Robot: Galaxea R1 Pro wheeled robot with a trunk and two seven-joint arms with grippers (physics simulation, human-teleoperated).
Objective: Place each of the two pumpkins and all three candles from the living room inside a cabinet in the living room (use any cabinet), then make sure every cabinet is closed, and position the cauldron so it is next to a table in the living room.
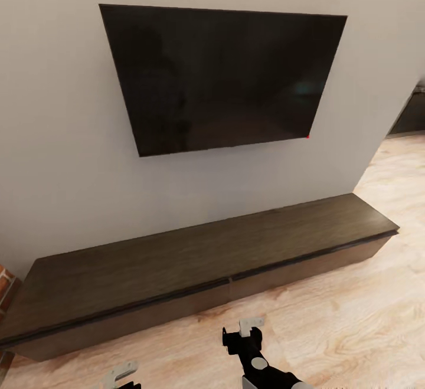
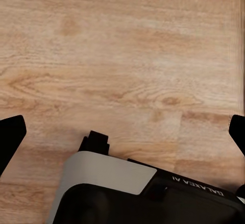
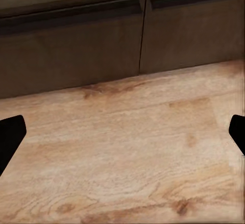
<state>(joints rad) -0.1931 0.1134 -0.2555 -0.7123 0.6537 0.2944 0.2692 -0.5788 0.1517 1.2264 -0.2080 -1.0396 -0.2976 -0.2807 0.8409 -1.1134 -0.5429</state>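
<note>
Right end effector (image 1: 251,331) empty above floor (image 1: 354,318), closed cabinet (image 1: 195,259), television (image 1: 218,76) above.

Even, soft light without hard shadows; the wrist views look slightly blurred, perhaps from low resolution.

Head cam sits high, pitched forward and down, facing the wall: TV (image 1: 221,76) in the upper half, long low cabinet (image 1: 195,259) running across below it, wood floor (image 1: 354,318) at the near edge. Medium range. Right wrist cam is low and close, aimed across the floor (image 3: 127,157) at the cabinet (image 3: 76,50) drawer fronts, sharing the centre seam with the head view. Left wrist cam points straight down at floor (image 2: 117,55), close, catching the robot's own base (image 2: 107,175).
</note>
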